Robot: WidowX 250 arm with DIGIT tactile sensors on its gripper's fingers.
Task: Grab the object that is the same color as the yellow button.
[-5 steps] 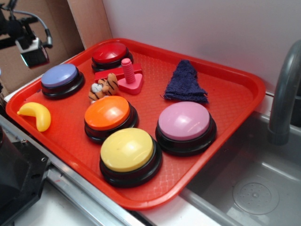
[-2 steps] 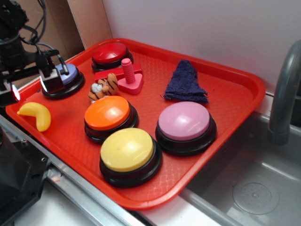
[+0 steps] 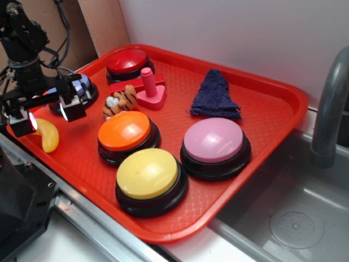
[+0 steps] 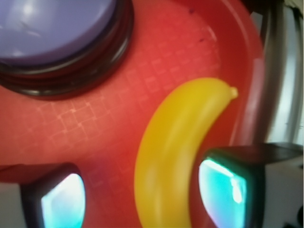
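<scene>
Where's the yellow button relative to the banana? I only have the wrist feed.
Observer: The yellow button sits near the front edge of the tray, well away from the banana in the left corner. The orange button is closer to the banana.
Operator: Anything crowding the arm?
Observer: The exterior view shows the hand open and low over that corner, in front of the purple button. A tiger toy lies off to its side, apart from it.
Operator: Other yellow items?
Observer: None. The rest is a red button, a pink button, a pink peg toy and a dark blue cloth.
</scene>
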